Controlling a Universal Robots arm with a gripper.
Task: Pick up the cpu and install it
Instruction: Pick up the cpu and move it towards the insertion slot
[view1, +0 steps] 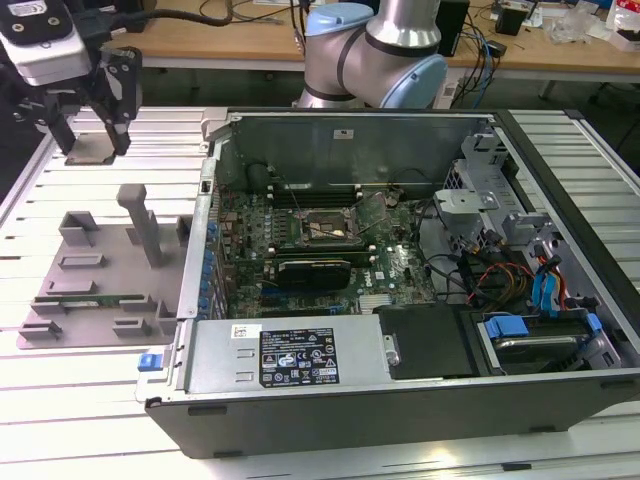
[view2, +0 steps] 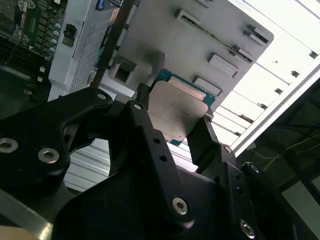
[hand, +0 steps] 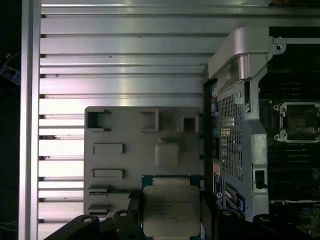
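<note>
The cpu is clamped by two opposite edges between the fingers of the gripper. It is judged light, stiff and easily damaged underneath, so the edges are best held.

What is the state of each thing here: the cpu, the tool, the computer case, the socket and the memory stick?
cpu, gripped at two opposite edges, held above the gray tray.
tool, shut on the cpu.
computer case, lying on its side, open.
socket, appears empty.
memory stick, lying on the gray tray.
</note>
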